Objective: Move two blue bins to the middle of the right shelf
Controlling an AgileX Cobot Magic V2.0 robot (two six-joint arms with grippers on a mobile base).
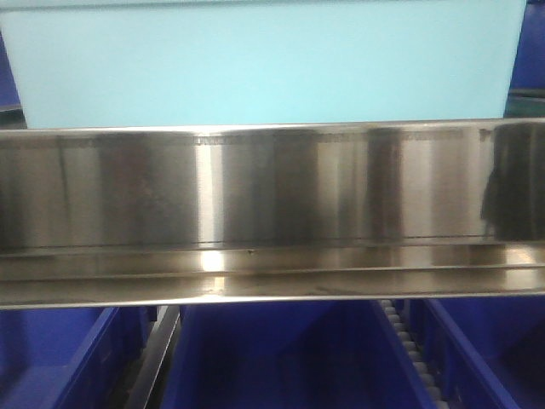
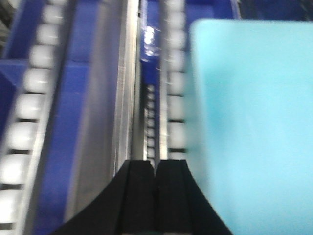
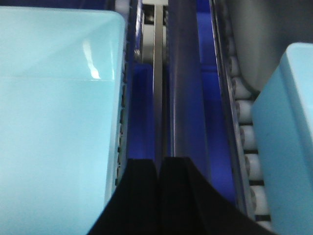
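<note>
A light blue bin (image 1: 272, 60) fills the top of the front view, sitting above a steel shelf beam (image 1: 272, 196). In the left wrist view my left gripper (image 2: 155, 164) is shut on nothing, and the light blue bin (image 2: 254, 122) lies just to its right, apart from the fingers. My right gripper (image 3: 159, 161) is also shut and empty over a steel rail (image 3: 157, 88). The same kind of light blue bin (image 3: 54, 122) lies to its left, and a second light blue bin (image 3: 288, 147) stands at the right edge. Neither gripper shows in the front view.
Dark blue bins (image 1: 281, 358) sit on the level under the beam, with a white roller track (image 1: 413, 358) between them. Roller tracks (image 2: 29, 107) and a steel rail (image 2: 117, 98) run lengthwise under the left gripper. More rollers (image 3: 244, 137) run beside the second bin.
</note>
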